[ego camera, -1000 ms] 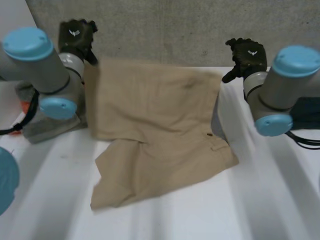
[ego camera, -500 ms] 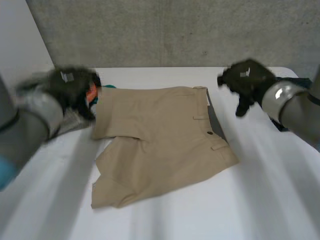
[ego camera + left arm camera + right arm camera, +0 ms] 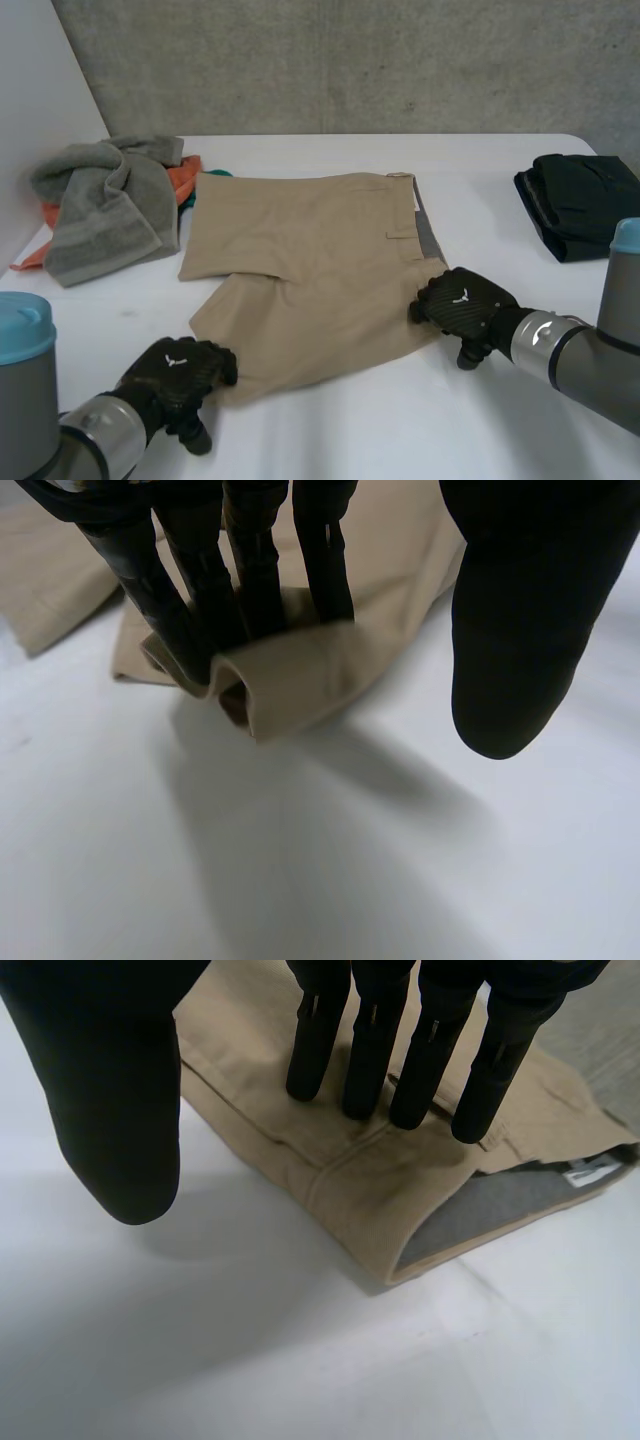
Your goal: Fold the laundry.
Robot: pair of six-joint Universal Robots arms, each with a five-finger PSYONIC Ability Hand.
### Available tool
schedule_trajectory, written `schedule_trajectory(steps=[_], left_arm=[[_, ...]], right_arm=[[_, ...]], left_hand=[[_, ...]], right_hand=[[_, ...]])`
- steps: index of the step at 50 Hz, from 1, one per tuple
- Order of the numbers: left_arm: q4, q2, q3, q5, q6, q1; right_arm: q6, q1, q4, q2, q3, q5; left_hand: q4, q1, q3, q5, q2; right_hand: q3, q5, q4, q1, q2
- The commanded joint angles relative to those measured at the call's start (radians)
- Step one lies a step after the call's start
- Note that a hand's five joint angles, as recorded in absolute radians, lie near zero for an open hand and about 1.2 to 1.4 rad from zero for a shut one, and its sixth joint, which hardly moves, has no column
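Lowered left hand (image 3: 175, 375) and right hand (image 3: 462, 308): fingers (image 3: 372, 1050) atop shorts (image 3: 310, 260) corners.

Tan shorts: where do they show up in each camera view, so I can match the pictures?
Head view: tan shorts lie mid-table between the grey towel and the black clothes, left hand at the near hem corner, right hand at the waistband corner.
Left wrist view: a bunched hem corner under the left hand's fingertips.
Right wrist view: the waistband corner, grey lining showing, under the right hand's fingertips.
Shared landmark: the white table.
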Motion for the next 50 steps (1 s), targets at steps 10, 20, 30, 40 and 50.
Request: schedule_trajectory(steps=[10,20,30,40,50], left_arm=[[0.294,-0.180,0.034,-0.092,0.154,-0.044],[0.429,-0.235,0.080,-0.092,0.199,-0.033],[0.319,-0.154,0.087,-0.092,0.167,-0.033],[-0.130,0.110,0.090,-0.066,0.171,-0.115],[-0.376,0.098,0.145,-0.044,0.208,-0.167]], right_arm=[[0.045,0.034,-0.293,0.085,-0.008,0.006],[0.042,0.062,-0.416,0.160,-0.051,0.070],[0.047,0.028,-0.312,0.102,-0.048,0.098],[-0.056,-0.058,0.407,-0.224,-0.036,0.098],[-0.240,-0.175,0.641,-0.315,-0.034,0.011]], left_hand=[[0.377,0.365,0.363,0.380,0.368],[0.885,0.873,0.872,0.889,0.876],[0.885,0.873,0.872,0.889,0.876],[0.885,0.873,0.872,0.889,0.876],[0.885,0.873,0.872,0.889,0.876]], right_hand=[[0.126,0.151,0.131,0.114,0.129],[0.706,0.731,0.710,0.693,0.708],[0.861,0.886,0.865,0.848,0.864],[0.861,0.886,0.865,0.848,0.864],[0.861,0.886,0.865,0.848,0.864]])
